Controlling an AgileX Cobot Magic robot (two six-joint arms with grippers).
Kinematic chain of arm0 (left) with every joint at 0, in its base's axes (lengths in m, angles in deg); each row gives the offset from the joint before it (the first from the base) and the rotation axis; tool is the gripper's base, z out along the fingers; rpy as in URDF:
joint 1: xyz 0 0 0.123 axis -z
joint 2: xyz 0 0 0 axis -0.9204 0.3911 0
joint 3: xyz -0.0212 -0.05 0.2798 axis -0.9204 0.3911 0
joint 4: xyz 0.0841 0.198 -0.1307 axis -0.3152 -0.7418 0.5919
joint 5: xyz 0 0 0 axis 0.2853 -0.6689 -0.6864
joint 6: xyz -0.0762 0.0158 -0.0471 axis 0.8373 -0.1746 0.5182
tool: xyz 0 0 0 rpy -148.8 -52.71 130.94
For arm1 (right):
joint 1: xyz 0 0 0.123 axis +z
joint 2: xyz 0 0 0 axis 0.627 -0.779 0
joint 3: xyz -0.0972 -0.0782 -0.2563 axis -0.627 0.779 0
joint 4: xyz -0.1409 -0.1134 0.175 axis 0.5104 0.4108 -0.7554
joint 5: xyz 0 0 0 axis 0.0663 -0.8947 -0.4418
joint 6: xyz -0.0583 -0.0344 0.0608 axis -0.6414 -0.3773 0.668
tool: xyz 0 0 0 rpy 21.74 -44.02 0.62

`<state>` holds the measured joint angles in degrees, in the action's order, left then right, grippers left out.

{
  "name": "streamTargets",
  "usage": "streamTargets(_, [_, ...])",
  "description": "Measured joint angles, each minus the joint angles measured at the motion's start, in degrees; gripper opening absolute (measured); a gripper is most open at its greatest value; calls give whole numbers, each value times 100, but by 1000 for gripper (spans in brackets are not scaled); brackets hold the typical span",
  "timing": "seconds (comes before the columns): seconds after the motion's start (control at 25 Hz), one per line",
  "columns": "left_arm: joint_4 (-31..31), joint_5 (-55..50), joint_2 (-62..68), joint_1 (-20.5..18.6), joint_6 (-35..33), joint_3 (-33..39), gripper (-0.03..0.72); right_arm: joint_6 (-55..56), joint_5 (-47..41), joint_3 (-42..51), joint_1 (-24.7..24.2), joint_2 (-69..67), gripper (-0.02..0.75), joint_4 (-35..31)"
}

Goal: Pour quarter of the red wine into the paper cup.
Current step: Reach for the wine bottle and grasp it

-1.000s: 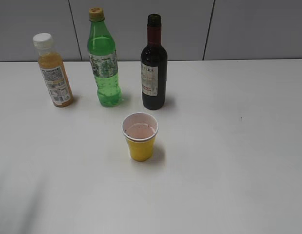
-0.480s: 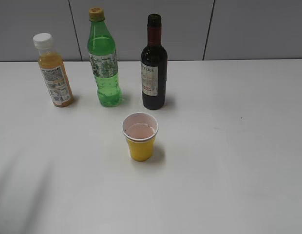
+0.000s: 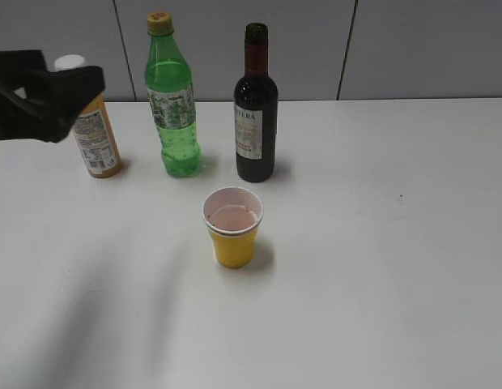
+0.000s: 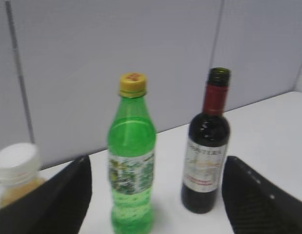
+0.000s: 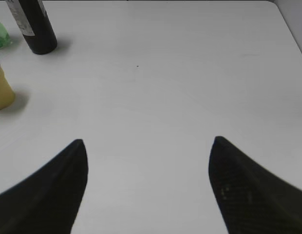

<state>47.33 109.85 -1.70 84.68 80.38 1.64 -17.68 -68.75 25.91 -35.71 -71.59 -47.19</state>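
On white counter [image 3: 397, 284]: yellow paper cup [image 3: 233, 228], dark glass wine bottle [image 3: 256, 105] at 12 o'clock. Left claw [image 4: 156, 195], right claw [image 5: 147, 183] wide open, empty.

The left end effector [image 4: 156, 195] and right end effector [image 5: 147, 185] are both matte black, each with two broad tapering fingers [image 5: 248, 190] of faintly woven carbon-like texture, blurred at the exterior view's edge.

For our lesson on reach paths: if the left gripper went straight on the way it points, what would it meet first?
Probably the green plastic bottle, which stands nearest the middle between the open left gripper fingers; depth is unclear.
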Motion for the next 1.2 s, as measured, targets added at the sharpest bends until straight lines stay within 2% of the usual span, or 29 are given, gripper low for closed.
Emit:
streamTargets(0.2, [-1290,1362,985,14,953,-81,608,0,0,0,0,0,583,0])
streamTargets(0.52, [-2237,1829,2222,14,1090,-843,610,0,5,0,0,0,583,0])
streamTargets(0.72, [-2344,1810,2874,194,1090,-1391,681,0,5,0,0,0,583,0])
streamTargets(1.2, [-2350,1300,4314,562,1102,-3064,690,0,5,0,0,0,583,0])
